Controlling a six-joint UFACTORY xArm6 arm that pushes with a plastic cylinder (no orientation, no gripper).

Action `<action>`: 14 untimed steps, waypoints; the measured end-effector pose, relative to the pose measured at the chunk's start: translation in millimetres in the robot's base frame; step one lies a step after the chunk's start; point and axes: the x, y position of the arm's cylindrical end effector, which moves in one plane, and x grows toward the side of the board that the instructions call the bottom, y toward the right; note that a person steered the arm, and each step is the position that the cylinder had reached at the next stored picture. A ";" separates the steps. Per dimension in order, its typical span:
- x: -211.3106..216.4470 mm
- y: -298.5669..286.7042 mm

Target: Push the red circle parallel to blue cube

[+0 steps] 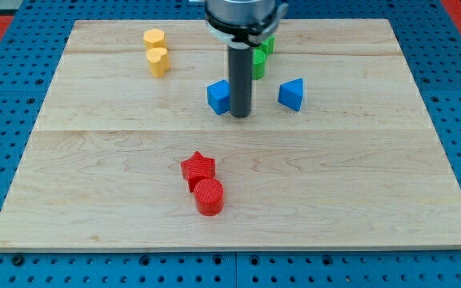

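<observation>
The red circle [210, 196] lies on the wooden board [358, 176] near the view's bottom, touching a red star [198, 168] just above it. The blue cube [218, 96] sits near the board's middle top. My tip [241, 115] stands right beside the blue cube on its right, far above the red circle in the view. A blue triangular block [291, 94] lies to the right of my tip.
Two yellow blocks [157, 50] sit at the top left, one above the other. Green blocks [259, 58] are partly hidden behind the rod at the top. A blue pegboard [6, 96] surrounds the board.
</observation>
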 end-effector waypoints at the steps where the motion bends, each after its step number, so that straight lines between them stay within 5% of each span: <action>1: 63.6 11.2; 2: 133.3 5.8; 3: 156.1 -52.3; 6: 52.5 -104.6; 8: 98.1 -68.4; 12: 116.8 -241.4; 14: 84.9 -224.6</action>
